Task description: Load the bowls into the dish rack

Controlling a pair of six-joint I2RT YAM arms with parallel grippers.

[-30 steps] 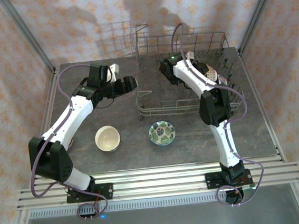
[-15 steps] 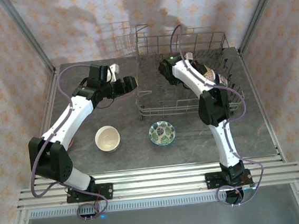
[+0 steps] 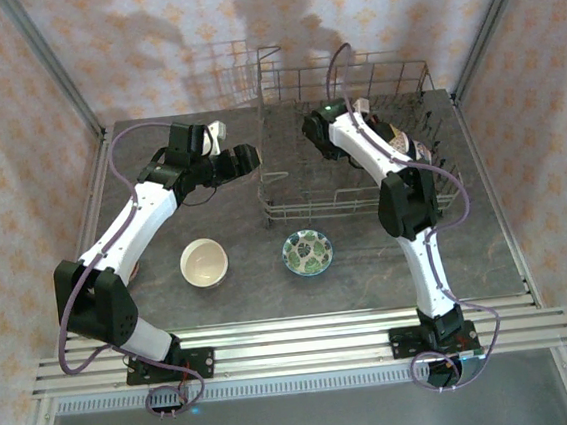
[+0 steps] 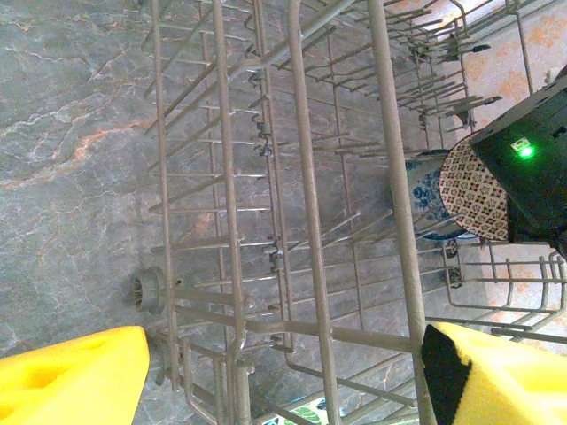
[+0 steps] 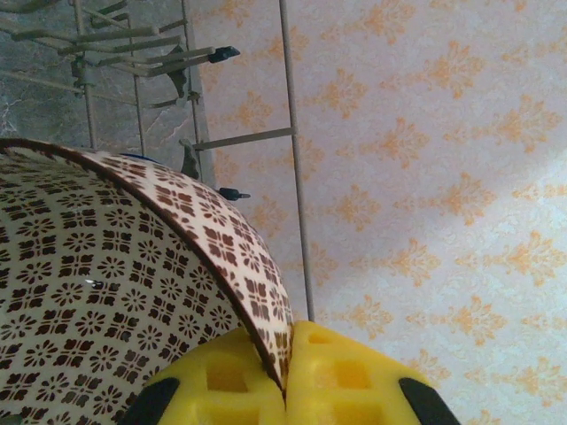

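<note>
The right arm is edging slightly deeper into the big grey wire dish rack (image 3: 333,205) than a moment ago. The right gripper (image 5: 285,382) is pinching the brown-patterned ceramic bowl (image 5: 106,292) there by its rim. Best is setting it down gently, standing up. The left gripper (image 4: 283,381) is hanging open, empty.

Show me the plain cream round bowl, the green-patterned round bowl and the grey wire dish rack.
Plain cream round bowl (image 3: 204,262), top external view, centre.
Green-patterned round bowl (image 3: 307,252), top external view, centre.
Grey wire dish rack (image 3: 313,210), top external view, near wall.
</note>
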